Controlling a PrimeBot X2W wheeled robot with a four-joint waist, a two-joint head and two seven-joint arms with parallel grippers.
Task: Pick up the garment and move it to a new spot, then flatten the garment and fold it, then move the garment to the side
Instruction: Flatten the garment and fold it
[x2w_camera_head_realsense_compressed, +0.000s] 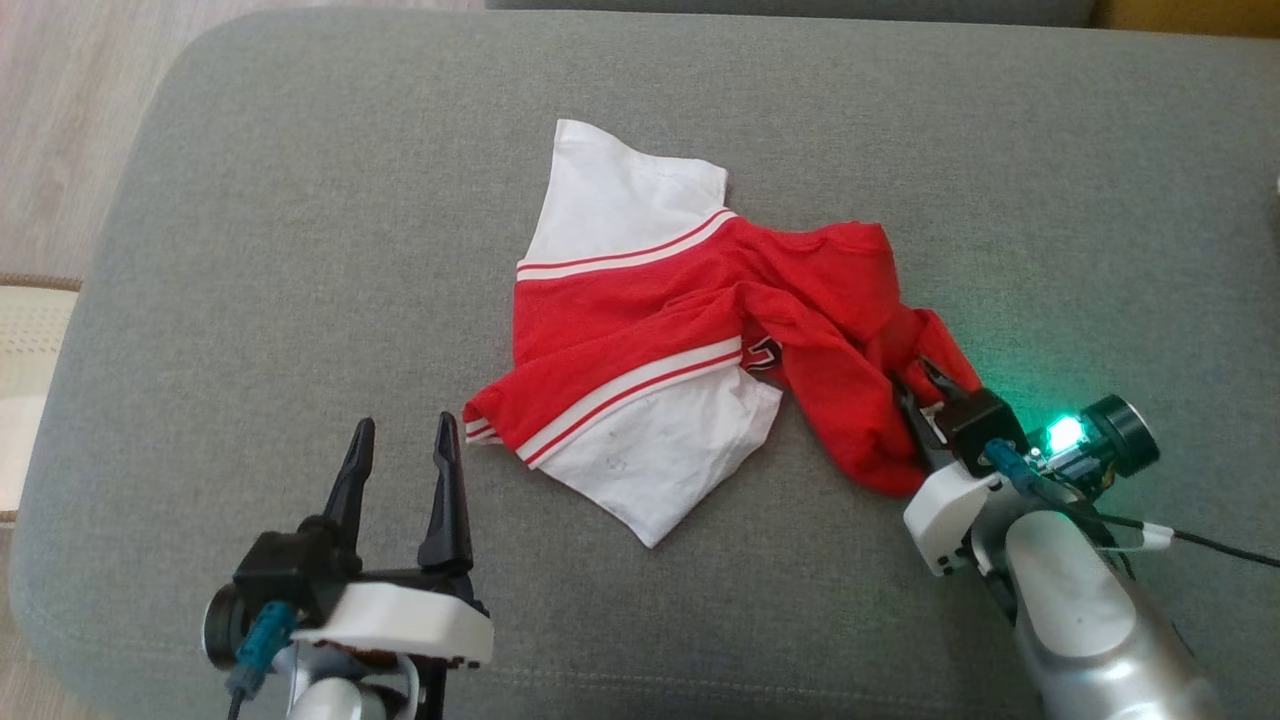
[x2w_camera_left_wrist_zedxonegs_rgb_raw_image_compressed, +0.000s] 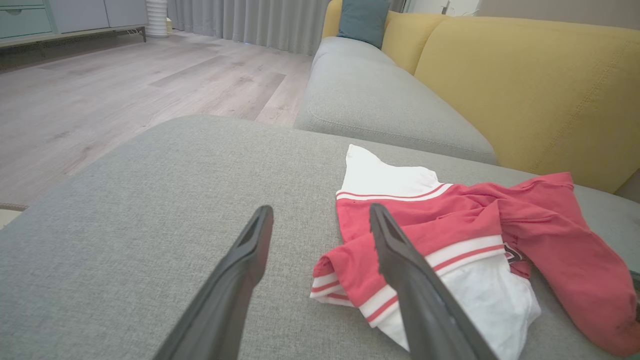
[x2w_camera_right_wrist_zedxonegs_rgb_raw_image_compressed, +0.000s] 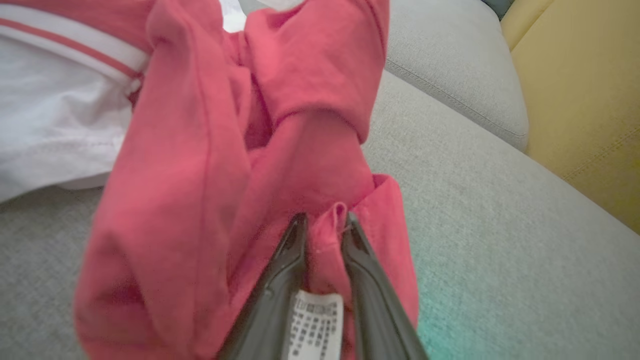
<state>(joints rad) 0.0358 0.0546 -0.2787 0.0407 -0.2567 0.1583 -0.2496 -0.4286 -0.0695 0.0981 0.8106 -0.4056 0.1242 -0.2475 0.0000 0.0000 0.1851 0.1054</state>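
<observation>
The garment (x2w_camera_head_realsense_compressed: 640, 330), a red and white shirt, lies crumpled near the middle of the grey cushion (x2w_camera_head_realsense_compressed: 250, 250). A white part lies flat on the far side, and the red body is twisted into ropes toward my right. I judge this to be the flattening step. My right jaws are clamped on a red fold (x2w_camera_right_wrist_zedxonegs_rgb_raw_image_compressed: 327, 235) at the garment's right edge, with its label (x2w_camera_right_wrist_zedxonegs_rgb_raw_image_compressed: 315, 320) between them. My left jaws stand wide apart above bare cushion, just beside the striped near-left corner, touching nothing. Next I need to pull the red part out along the cushion toward the near right, with the white parts staying down. The pinch is thin and close to an edge, so I should pull slowly and watch for slip. The twist will likely need shaking out before any folding.
</observation>
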